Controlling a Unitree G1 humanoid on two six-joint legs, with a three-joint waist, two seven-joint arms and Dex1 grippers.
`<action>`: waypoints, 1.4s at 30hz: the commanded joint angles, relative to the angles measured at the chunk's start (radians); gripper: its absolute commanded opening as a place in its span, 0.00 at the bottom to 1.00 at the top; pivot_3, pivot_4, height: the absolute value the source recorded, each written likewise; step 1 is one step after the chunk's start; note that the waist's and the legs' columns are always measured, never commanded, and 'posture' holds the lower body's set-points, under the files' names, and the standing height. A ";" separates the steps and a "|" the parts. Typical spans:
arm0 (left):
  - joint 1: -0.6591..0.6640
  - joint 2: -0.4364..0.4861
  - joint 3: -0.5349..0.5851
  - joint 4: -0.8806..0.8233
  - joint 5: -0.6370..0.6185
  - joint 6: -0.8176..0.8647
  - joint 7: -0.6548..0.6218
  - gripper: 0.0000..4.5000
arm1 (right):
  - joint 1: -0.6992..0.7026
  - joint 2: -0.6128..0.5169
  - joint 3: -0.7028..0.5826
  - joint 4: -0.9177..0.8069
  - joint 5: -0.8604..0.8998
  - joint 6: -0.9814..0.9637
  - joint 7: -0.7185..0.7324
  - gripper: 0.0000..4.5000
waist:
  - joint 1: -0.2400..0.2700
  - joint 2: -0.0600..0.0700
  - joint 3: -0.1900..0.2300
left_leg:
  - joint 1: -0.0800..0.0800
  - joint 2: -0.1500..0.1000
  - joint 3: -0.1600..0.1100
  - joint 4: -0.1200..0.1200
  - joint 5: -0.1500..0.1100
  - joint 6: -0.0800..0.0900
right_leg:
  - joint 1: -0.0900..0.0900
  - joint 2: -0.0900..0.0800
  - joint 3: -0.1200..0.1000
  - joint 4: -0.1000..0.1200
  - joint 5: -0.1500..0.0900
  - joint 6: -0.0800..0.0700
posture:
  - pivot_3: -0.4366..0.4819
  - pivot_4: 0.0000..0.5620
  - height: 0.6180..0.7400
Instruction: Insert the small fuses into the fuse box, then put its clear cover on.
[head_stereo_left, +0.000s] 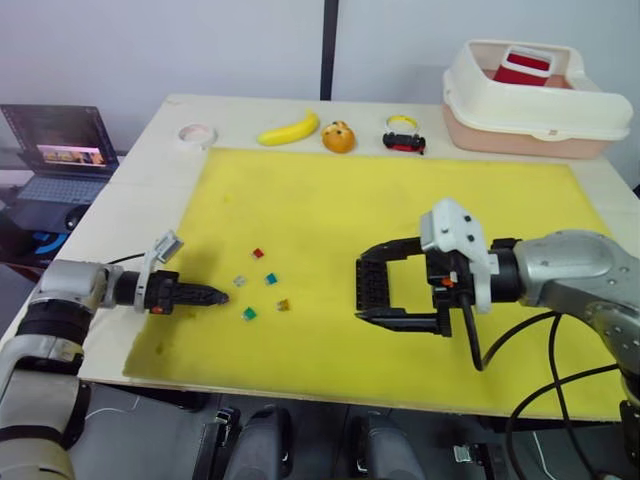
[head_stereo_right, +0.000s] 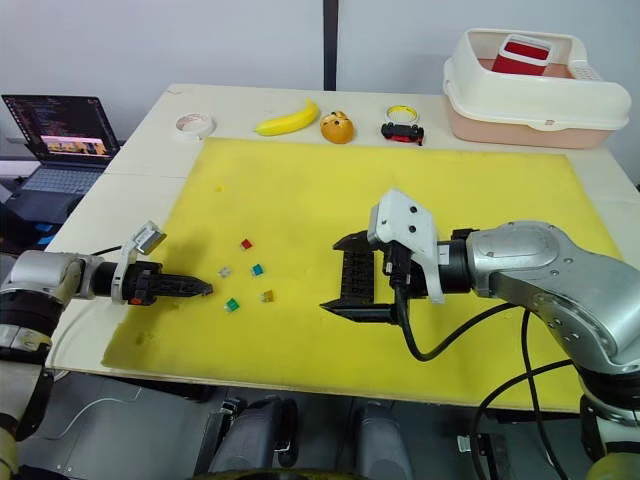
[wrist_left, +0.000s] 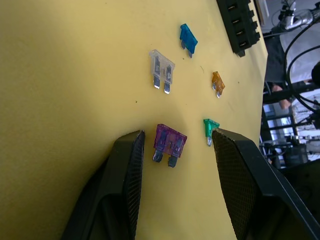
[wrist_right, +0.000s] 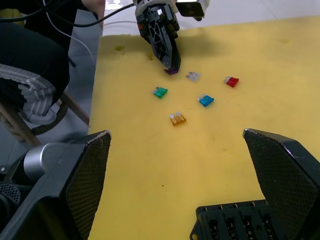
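Head view: left gripper (head_stereo_left: 222, 296) lies low on the yellow mat (head_stereo_left: 400, 200), right gripper (head_stereo_left: 372, 290) spread wide above the fuse box (head_stereo_left: 371, 284), bare mat all round. Left wrist: fingers (wrist_left: 129, 165) parted astride the purple fuse (wrist_left: 169, 144); green fuse (wrist_left: 210, 128), clear fuse (wrist_left: 162, 69), amber fuse (wrist_left: 217, 81), teal fuse (wrist_left: 188, 37) nearby. Right wrist: purple fuse (wrist_right: 231, 81) farthest out.

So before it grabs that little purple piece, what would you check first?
1. Left end effector open: ok.
2. Purple fuse between its fingers: ok, lying flat on the yellow mat, not yet gripped.
3. Green fuse out of the way: not ok, close to one finger.
4. Fuse box steadied: not ok, the open right end effector hovers above it.
5. Box slots free: cannot tell.
6. Clear cover ready: cannot tell.
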 joint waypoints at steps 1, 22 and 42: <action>0.004 -0.001 -0.008 -0.009 -0.007 0.003 -0.002 0.51 | -0.012 -0.009 -0.022 -0.009 -0.001 -0.016 0.004 1.00 | 0.000 0.000 0.000 | 0.000 0.000 0.000 0.000 0.000 0.000 | 0.000 0.000 0.000 0.000 0.000 0.000 | 0.48 0.27 1.00; 0.040 0.050 0.001 -0.051 -0.022 0.005 -0.002 0.23 | -0.010 -0.007 -0.012 0.006 -0.021 -0.031 0.024 1.00 | -0.020 0.000 0.000 | -0.003 0.000 0.000 0.000 0.000 0.000 | -0.004 0.000 0.000 0.000 0.000 0.000 | 0.48 0.27 1.00; 0.103 0.082 0.056 -0.153 -0.046 0.023 0.015 0.01 | 0.001 0.002 -0.006 0.012 -0.046 -0.052 0.041 1.00 | -0.027 0.000 0.000 | -0.004 0.000 0.000 0.000 0.000 0.000 | -0.005 0.000 0.000 0.000 0.000 0.000 | 0.48 0.27 1.00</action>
